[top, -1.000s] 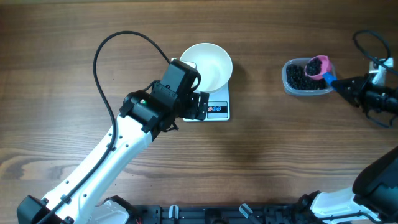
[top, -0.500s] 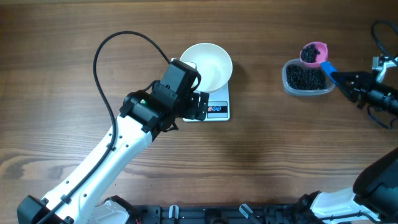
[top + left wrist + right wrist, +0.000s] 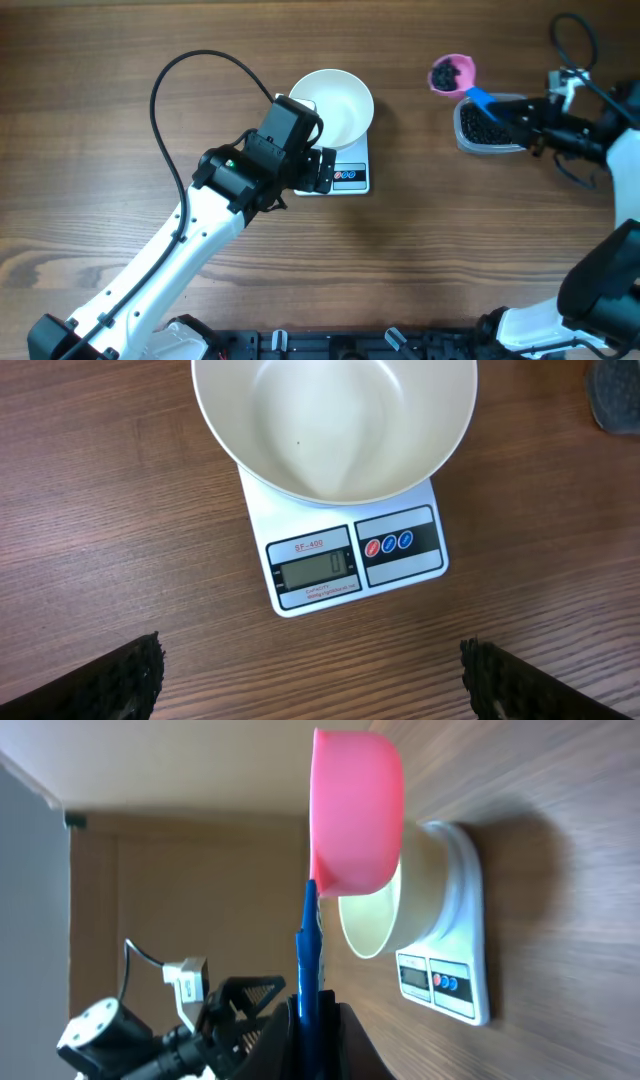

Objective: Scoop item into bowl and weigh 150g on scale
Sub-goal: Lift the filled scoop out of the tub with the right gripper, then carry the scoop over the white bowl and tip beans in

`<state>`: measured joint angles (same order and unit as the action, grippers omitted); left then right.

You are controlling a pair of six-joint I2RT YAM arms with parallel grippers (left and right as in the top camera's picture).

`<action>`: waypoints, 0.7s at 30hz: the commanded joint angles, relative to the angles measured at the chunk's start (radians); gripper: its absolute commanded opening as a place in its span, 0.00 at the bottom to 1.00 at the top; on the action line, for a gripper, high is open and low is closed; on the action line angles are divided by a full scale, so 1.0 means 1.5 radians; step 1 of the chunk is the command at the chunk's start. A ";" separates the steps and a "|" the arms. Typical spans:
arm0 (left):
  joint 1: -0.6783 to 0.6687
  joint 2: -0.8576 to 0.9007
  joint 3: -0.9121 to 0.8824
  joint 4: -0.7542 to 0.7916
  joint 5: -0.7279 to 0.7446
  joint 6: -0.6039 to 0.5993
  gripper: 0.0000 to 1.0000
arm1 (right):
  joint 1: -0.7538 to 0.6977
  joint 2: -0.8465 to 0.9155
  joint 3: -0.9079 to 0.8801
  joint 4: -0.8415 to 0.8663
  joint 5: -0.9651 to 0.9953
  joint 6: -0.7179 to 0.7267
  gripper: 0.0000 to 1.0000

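Right gripper [image 3: 512, 108] has swung the level, loaded scoop [image 3: 452, 74] leftward beyond the tub [image 3: 482, 137].

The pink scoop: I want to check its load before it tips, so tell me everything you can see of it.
The small round pink plastic scoop is a shallow cup on a thin blue handle. It sits open side up and carries a heap of small black beads. The right pincer is shut on the handle's far end. The scoop hangs clear of the wooden table, just left of the clear plastic tub in the overhead view.
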<state>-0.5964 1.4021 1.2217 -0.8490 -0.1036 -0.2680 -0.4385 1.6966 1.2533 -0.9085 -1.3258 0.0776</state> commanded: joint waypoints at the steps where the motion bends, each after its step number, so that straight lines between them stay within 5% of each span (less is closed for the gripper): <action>1: -0.003 -0.011 -0.005 0.000 0.006 -0.006 1.00 | 0.068 0.010 -0.004 0.047 -0.032 0.031 0.04; 8: -0.003 -0.011 -0.005 0.000 0.006 -0.006 1.00 | 0.179 0.010 -0.004 0.156 0.034 0.112 0.04; 21: -0.003 -0.011 -0.005 0.000 0.006 -0.006 1.00 | 0.329 -0.011 0.031 0.179 0.259 0.035 0.04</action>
<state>-0.5964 1.4021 1.2217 -0.8486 -0.1036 -0.2680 0.0315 1.6981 1.2537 -0.6479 -1.0405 0.1841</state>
